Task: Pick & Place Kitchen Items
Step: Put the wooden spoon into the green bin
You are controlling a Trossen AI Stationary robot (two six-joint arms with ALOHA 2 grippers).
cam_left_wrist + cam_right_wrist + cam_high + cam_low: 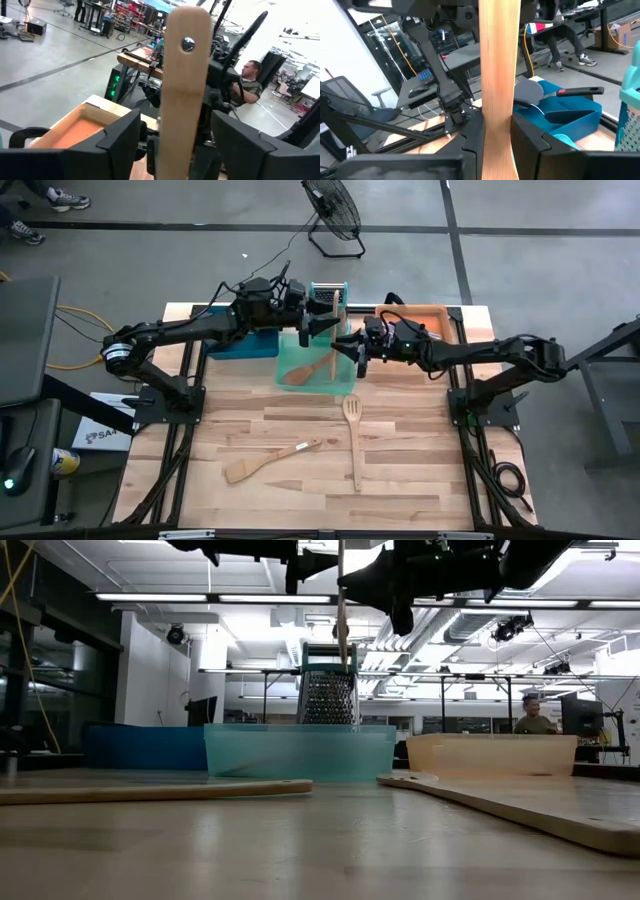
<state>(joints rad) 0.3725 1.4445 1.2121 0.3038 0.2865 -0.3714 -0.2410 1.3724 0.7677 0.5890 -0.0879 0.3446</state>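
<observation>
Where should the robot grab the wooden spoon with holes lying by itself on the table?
Probably the straight handle of the slotted spoon, near its middle, coming straight down. It lies flat with bare table on both sides, and the handle is narrower than the wide head.

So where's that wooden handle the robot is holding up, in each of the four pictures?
High view: where the left gripper and right gripper meet above the green tray.
Low view: the wooden handle is a thin upright strip, top centre.
Left wrist view: centre, wide, with a hole.
Right wrist view: centre, upright, clamped.
Landmark: the green tray, in the high and low views.
</observation>
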